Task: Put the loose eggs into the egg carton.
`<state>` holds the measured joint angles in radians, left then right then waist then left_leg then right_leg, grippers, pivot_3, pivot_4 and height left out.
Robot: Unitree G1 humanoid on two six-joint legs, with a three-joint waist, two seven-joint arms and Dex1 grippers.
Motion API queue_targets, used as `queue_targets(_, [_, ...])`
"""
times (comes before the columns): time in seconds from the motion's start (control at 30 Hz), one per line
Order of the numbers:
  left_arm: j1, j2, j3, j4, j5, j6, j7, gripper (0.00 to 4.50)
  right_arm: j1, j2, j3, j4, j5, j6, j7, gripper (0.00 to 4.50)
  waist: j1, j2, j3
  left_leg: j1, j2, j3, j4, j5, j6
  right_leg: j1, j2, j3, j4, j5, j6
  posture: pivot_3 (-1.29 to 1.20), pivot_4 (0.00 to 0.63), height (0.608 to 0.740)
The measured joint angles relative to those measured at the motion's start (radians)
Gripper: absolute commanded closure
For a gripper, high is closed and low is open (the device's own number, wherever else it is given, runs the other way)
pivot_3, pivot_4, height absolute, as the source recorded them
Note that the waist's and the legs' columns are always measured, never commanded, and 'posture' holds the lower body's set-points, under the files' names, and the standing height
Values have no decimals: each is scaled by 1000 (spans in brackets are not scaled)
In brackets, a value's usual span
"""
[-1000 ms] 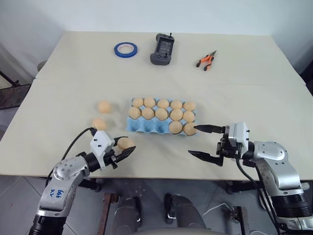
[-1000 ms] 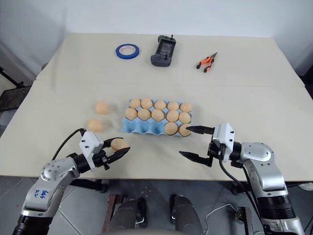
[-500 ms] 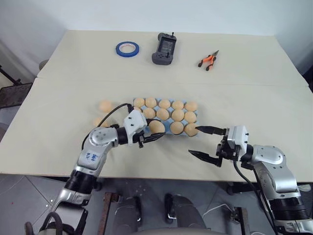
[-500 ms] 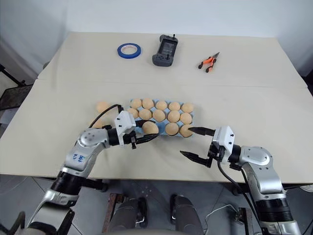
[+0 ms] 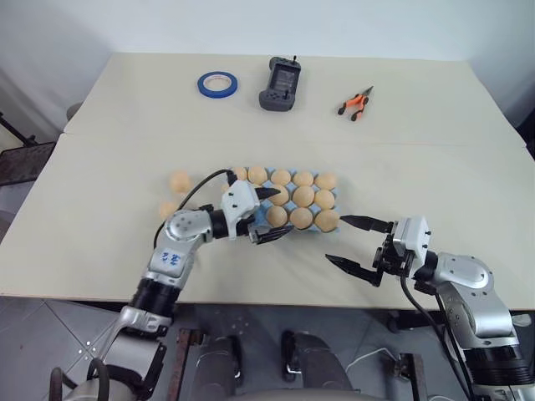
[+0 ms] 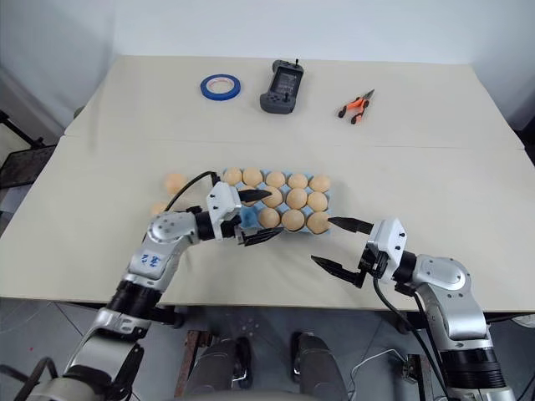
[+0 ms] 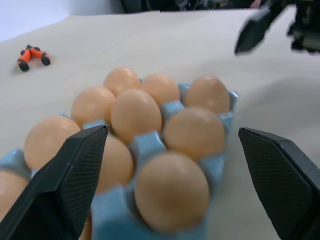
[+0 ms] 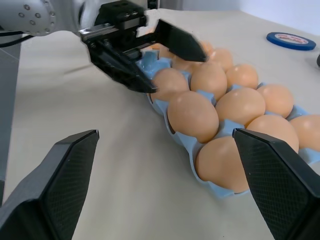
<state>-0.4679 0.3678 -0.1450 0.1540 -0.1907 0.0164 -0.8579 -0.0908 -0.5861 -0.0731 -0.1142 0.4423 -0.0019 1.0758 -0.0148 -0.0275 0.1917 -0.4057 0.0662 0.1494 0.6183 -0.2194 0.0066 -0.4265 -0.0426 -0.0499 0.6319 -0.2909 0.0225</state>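
Observation:
The light blue egg carton lies mid-table, most of its cups filled with tan eggs. My left gripper is open at the carton's front left, its black fingers standing either side of an egg that rests in a front-row cup, untouched. Two loose eggs lie on the table left of the carton, the nearer one partly behind my left arm. My right gripper hangs open and empty just off the carton's front right corner.
At the table's far side lie a blue tape ring, a black handheld device and orange-handled pliers. The table's front edge runs just below both grippers. Bare tabletop spreads to the carton's right.
My left gripper carried an egg right and forward to the carton's front row, then opened; the egg now sits in a cup. The right arm stayed put.

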Motion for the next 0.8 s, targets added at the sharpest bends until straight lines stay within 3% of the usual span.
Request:
queue_targets(0.3, [330,198,328,-208,-103,-6,21,27,-43,43,4,46,10,-63,40,0,-19,0,0,1,1,0,0,-2,-5,0,-1,0,1,-1,-2,0,150,740])
queue_targets(0.53, [536,164,563,-222,-121,-23,188,27,-94,122,49,132,18,-150,127,0,-12,-1,0,0,0,0,-2,-3,-5,0,-3,0,-3,-1,-2,0,150,740])
queue_targets(0.8, [627,93,605,-281,-175,34,285,27,-163,150,99,214,17,-169,199,0,-14,-2,-1,1,0,0,-3,-3,-5,0,-3,0,-4,-1,-3,0,150,740])
